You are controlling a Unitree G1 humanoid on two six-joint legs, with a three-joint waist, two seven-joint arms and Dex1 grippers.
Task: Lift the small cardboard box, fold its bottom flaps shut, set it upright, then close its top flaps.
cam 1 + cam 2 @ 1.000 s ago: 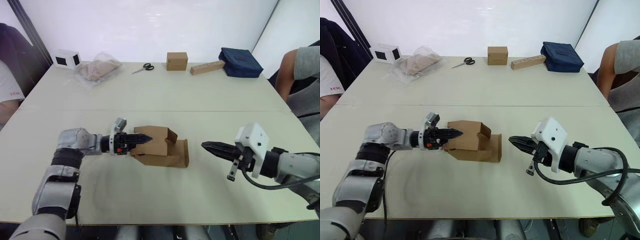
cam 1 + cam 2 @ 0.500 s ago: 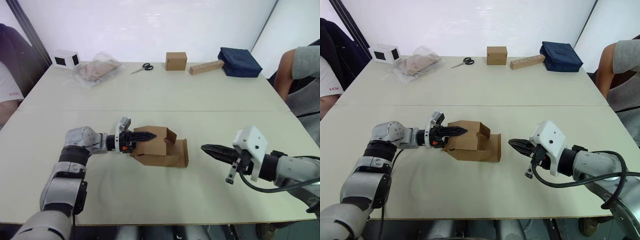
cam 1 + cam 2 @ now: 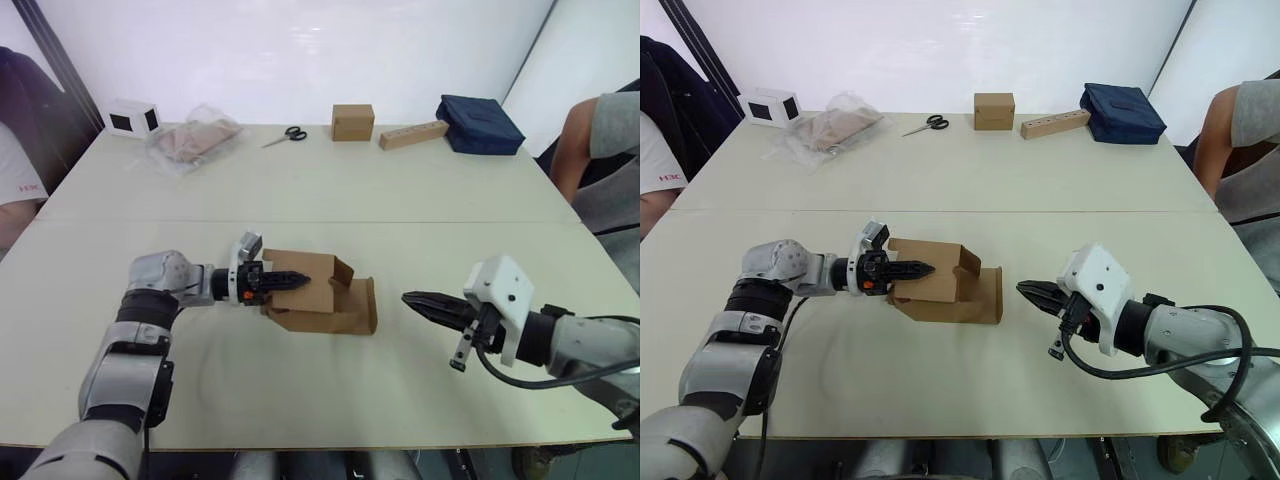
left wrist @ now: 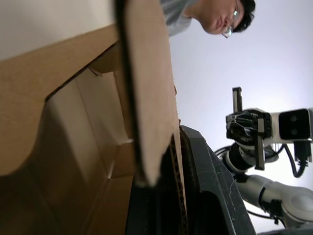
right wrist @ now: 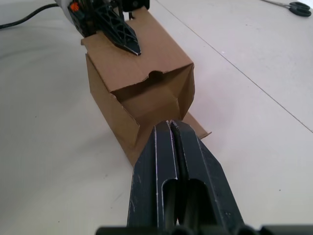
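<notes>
The left arm reaches in low from the robot's left, forearm lying nearly level and pointing toward the middle. The left gripper (image 3: 285,279) has its two black fingers clamped on a wall of the small cardboard box (image 3: 320,293), one finger (image 4: 215,196) pressed flat against the outer face of the cardboard edge and the other inside. The right arm comes in from the robot's right, its white wrist housing raised slightly and the forearm angled toward the centre. The right gripper (image 3: 420,301) has its fingers pressed together with nothing between them, tips aimed at the box and standing just short of it.
</notes>
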